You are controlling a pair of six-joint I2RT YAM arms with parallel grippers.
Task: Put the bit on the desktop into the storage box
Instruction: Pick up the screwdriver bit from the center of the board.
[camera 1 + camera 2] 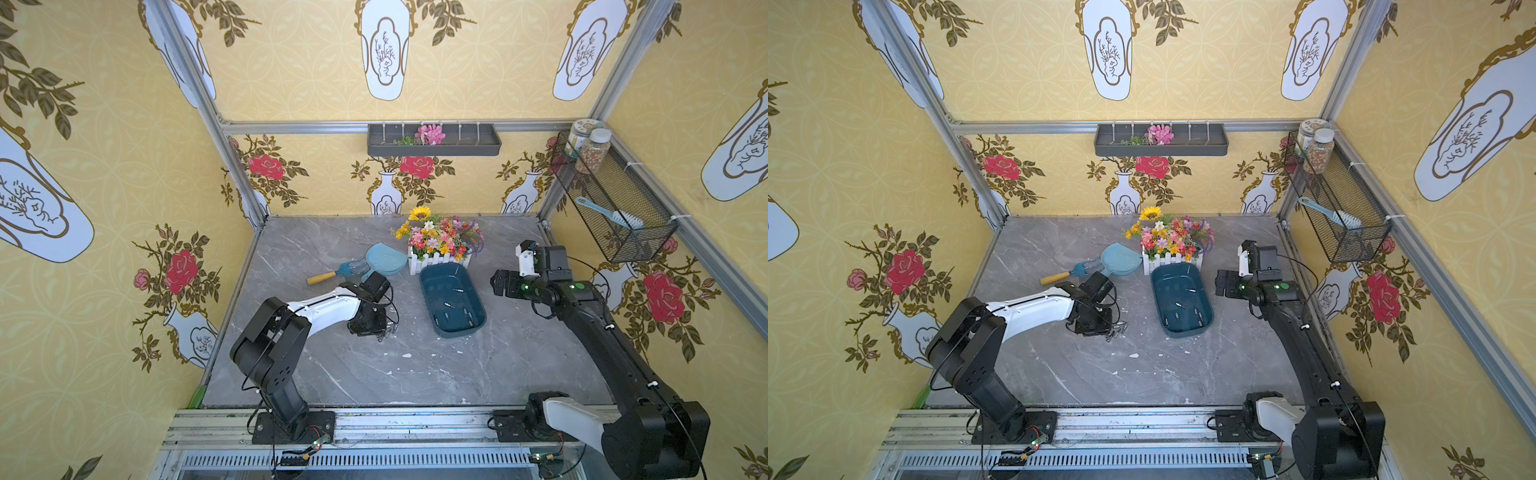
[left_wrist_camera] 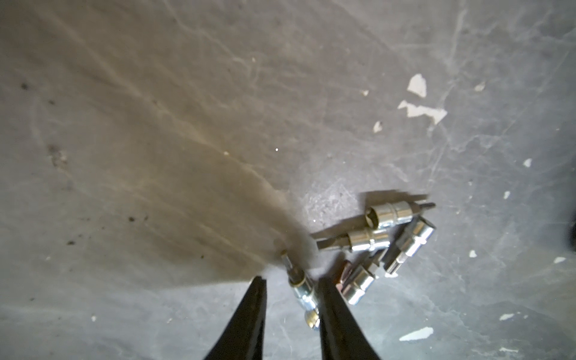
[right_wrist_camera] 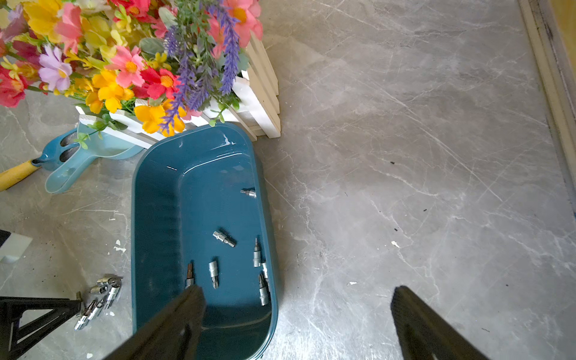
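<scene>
1. The worktop point(image 1: 415, 374) is grey marble with thin white veins and fills the lower middle of both top views. A few white flecks point(image 2: 420, 110) lie on it.
2. The storage box point(image 1: 436, 282) is dark teal. It sits a little right of centre in both top views, with its far end right against a white fence planter of flowers point(image 1: 440, 249).
3. Several bits point(image 3: 224, 238) lie scattered on the floor of the box.
4. A small heap of bits point(image 1: 1117, 328) lies on the worktop left of the box and apart from it, near the middle of the frame.
5. The left pincer point(image 2: 291, 280) is down at that heap. Its jaws are narrowly spread on either side of one bit point(image 2: 300, 290), which lies lengthwise between them on the worktop.
6. One of the fingers point(image 2: 330, 305) touches that bit, while a gap shows at the other, so the bit is not pinched.
7. Five other bits point(image 2: 383, 243) lie just beside it in a loose pile, touching one another.
8. The right pincer point(image 3: 299, 291) is spread wide and holds nothing. It hangs above bare worktop at the box's right side.
9. A light blue dustpan point(image 1: 384, 259) and a hand fork with a yellow handle point(image 1: 332, 274) lie to the upper left of the box.
</scene>
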